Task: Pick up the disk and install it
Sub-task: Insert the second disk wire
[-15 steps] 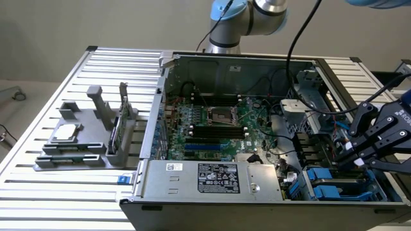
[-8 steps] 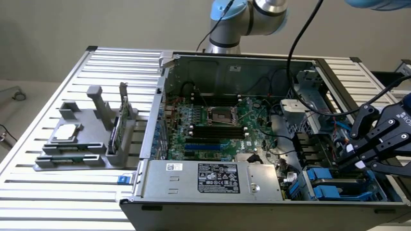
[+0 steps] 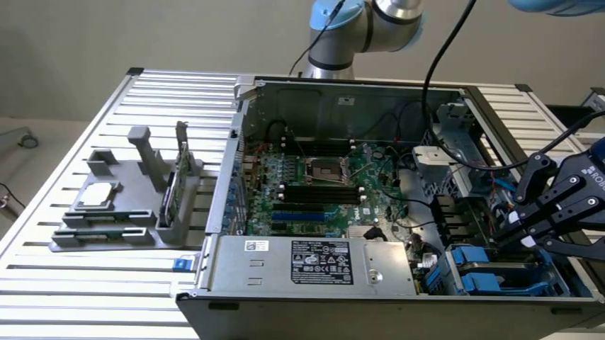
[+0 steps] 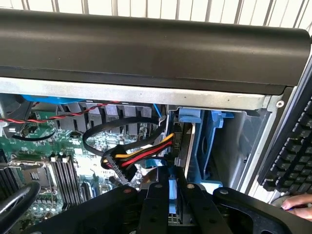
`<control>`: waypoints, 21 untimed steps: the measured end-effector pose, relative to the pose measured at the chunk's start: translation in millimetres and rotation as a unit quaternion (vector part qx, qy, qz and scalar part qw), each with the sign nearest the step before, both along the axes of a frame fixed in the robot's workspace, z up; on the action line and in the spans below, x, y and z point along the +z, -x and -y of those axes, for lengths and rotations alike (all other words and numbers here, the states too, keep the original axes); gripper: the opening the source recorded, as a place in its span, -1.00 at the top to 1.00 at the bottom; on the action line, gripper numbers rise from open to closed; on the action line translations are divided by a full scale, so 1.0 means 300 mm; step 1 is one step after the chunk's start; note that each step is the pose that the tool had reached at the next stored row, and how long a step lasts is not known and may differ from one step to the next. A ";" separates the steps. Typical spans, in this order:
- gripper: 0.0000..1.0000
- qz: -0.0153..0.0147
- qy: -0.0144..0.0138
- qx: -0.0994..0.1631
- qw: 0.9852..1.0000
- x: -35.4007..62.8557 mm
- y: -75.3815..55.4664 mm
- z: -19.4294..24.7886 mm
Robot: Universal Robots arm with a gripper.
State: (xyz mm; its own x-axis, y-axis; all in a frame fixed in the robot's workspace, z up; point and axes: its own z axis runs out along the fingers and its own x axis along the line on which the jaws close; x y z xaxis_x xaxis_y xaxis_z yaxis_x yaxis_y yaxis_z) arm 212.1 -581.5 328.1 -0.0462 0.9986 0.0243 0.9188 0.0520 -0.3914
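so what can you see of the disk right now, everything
The disk sits edge-on between the gripper fingers, which are closed on it: a thin grey metal body with a blue plastic carrier strip along its edge. It stands upright at the mouth of the blue drive bay inside the computer case, at the corner on the exterior view's right. In the exterior view the gripper covers most of it. Its label face is hidden.

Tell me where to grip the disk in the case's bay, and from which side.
Grip the disk across its thin faces at the blue-framed end nearest the case's open side, coming in from that side. It stands on edge between blue bay walls, so only that end looks free. The claw appears shut on it there.
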 end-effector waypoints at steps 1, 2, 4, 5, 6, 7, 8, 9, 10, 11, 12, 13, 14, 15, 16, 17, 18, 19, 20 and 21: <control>0.68 0.001 -0.002 0.000 1.000 -0.001 0.000 0.000; 0.68 0.001 -0.003 0.000 1.000 -0.002 0.000 0.001; 0.68 0.002 -0.005 0.000 1.000 -0.004 0.000 0.005; 0.68 0.002 -0.006 0.000 1.000 -0.004 0.000 0.008; 0.68 0.002 -0.006 0.000 1.000 -0.005 0.000 0.012; 0.68 0.002 -0.007 0.000 1.000 -0.005 0.000 0.016; 0.68 0.002 -0.007 0.000 1.000 -0.006 0.000 0.021; 0.68 0.002 -0.007 0.000 1.000 -0.006 0.000 0.024; 0.68 0.002 -0.007 0.000 1.000 -0.007 0.000 0.028; 0.68 0.002 -0.007 0.000 1.000 -0.007 0.000 0.031; 0.68 0.002 -0.008 0.000 1.000 -0.008 0.000 0.033; 0.68 0.002 -0.008 0.000 1.000 -0.007 0.000 0.034; 0.68 0.002 -0.008 0.000 1.000 -0.008 0.000 0.034; 0.68 0.002 -0.008 0.000 1.000 -0.008 0.001 0.034; 0.68 0.002 -0.008 0.000 1.000 -0.008 0.001 0.034; 0.68 0.002 -0.008 0.000 1.000 -0.008 0.003 0.034; 0.68 0.002 -0.008 0.000 1.000 -0.008 0.004 0.035; 0.68 0.002 -0.009 0.000 1.000 -0.008 0.004 0.035; 0.68 0.002 -0.009 0.000 1.000 -0.008 0.005 0.035; 0.68 0.002 -0.009 0.000 1.000 -0.008 0.005 0.035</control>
State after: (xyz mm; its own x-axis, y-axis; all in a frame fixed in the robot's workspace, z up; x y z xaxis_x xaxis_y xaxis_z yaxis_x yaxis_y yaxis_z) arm 210.6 -591.9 325.7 -0.0470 0.9980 0.0417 0.9204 0.0594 -0.3865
